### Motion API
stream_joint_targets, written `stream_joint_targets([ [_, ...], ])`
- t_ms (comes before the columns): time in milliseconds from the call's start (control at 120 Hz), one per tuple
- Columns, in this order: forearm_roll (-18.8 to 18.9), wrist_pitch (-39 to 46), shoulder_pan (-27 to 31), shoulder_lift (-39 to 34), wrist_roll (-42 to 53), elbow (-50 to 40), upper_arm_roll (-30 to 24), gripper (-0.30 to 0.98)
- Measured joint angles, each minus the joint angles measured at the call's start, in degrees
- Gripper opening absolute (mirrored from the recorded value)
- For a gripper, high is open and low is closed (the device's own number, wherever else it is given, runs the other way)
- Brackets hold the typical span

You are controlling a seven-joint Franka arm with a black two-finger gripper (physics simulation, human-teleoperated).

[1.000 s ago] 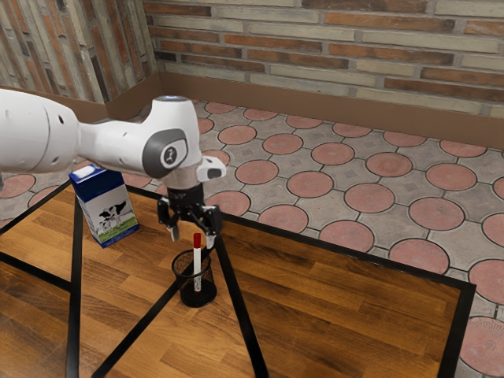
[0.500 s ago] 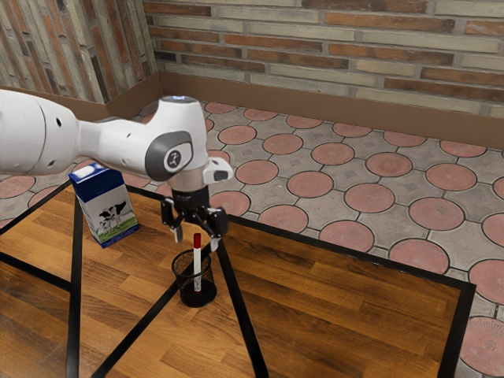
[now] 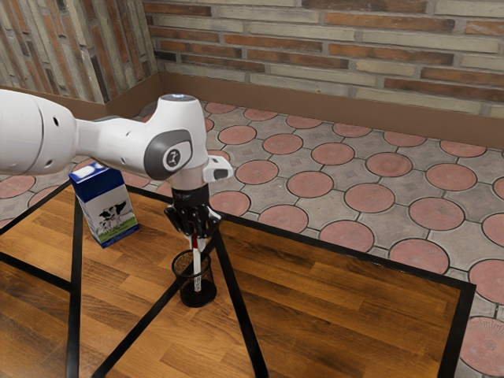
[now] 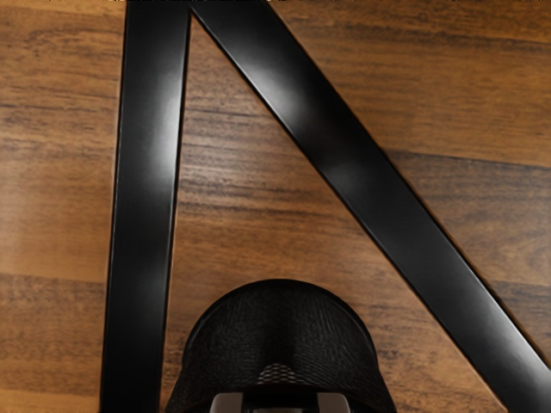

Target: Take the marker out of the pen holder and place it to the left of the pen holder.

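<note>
My gripper [image 3: 195,239] points down over the pen holder in the exterior view, its fingers drawn together on the red upper end of the marker [image 3: 198,277]. The marker's white body stands nearly upright inside the black mesh pen holder [image 3: 198,301], leaning on nothing I can make out. At the lower edge of the wrist view, the two grey fingertips of the gripper [image 4: 281,403] are seen over the dark round pen holder [image 4: 280,327].
A blue and white milk carton [image 3: 110,211] with a cow picture stands on the wooden table [image 3: 339,307], toward the exterior view's left. Black strips cross the tabletop, and the holder stands on bare wood between two of them.
The fingers have gone from wide apart to closed on the marker's top. Over the last second my hand has shifted slightly toward the exterior view's right. Holder and carton have stayed put.
</note>
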Motion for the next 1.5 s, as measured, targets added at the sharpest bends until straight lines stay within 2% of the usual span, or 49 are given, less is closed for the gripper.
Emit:
stream_joint_targets([
  [167, 0.7, -0.6, 0.1, -6.1, -0.5, -3.5, 0.0, -0.06],
  [375, 1.5, -7.8, 0.4, -25.6, -1.4, -11.2, 0.1, -0.08],
  [467, 2.7, -13.1, 3.1, -29.9, -1.9, -12.9, 0.1, -0.09],
  [633, 4.4, -24.4, 6.5, -28.9, -3.1, -16.7, 0.1, -0.09],
  [767, 4.6, -33.2, 6.8, -21.3, -4.2, -15.8, 0.1, -0.09],
  [883, 4.4, -37.6, 6.4, -14.2, -4.8, -12.7, 0.4, -0.1],
  [1067, 3.6, -40.5, 6.2, -12.6, -5.5, -11.1, 0.0, 0.29],
  [1183, 3.3, -40.8, 5.9, -13.6, -5.9, -10.0, 0.0, 0.45],
  [1342, 3.8, -25.0, 5.2, -16.3, -4.1, -7.4, -0.1, 0.56],
  [1500, 4.4, -15.2, 3.5, -16.8, -2.0, -4.7, -0.1, 0.62],
])
